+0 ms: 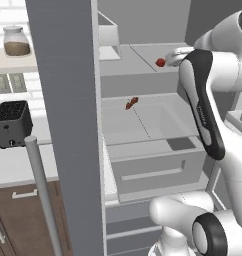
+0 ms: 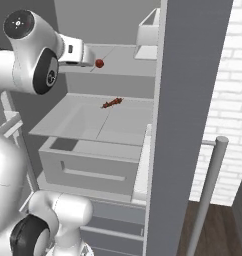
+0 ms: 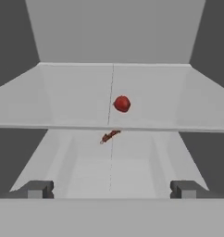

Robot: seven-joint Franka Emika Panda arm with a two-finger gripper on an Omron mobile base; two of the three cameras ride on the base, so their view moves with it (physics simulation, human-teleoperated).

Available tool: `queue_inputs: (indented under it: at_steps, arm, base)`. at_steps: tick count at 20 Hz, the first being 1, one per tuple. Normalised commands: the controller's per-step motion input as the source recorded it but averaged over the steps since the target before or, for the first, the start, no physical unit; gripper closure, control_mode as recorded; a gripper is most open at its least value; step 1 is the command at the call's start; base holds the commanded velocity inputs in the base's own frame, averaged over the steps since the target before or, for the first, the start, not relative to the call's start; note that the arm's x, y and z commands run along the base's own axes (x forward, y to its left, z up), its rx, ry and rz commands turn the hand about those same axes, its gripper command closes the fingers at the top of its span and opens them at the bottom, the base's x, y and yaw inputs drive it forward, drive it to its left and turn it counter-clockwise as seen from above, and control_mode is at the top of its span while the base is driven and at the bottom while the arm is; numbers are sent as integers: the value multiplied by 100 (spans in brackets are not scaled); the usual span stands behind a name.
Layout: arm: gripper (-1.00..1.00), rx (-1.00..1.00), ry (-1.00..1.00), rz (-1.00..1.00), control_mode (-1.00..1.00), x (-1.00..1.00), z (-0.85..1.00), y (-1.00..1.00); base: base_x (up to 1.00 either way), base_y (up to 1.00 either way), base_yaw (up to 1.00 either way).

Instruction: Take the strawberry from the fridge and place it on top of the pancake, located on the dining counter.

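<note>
Inside the fridge (image 1: 143, 30), my pincer (image 3: 111, 189) hangs released, the strawberry (image 3: 122, 103) straight ahead on the upper shelf (image 3: 77, 92).

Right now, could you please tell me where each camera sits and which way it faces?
Left base view: behind the arm's left, facing the open fridge; arm at right.
Right base view: behind its right, same fridge; arm at left.
Hand view: on the hand, facing the shelves; claw fingertips at bottom.
All share the strawberry and the reddish-brown food.
</note>
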Motion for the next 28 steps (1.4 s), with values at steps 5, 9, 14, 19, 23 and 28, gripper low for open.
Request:
queue_inputs:
  at_steps: [5,9,14,19,23,28]
  arm:
    - [-100,0,0,0,-100,46,-23,-2]
    - [-100,0,0,0,-100,44,-13,-6]
    - [-100,0,0,0,-100,44,-13,-11]
    - [-100,0,0,0,-100,54,-11,-7]
    - [-100,0,0,0,-100,50,-9,-5]
    - [-100,0,0,0,-100,39,-4,-1]
  base:
    - [0,0,0]
    - [0,0,0]
    - [0,0,0]
    - [0,0,0]
    - [0,0,0]
    - [0,0,0]
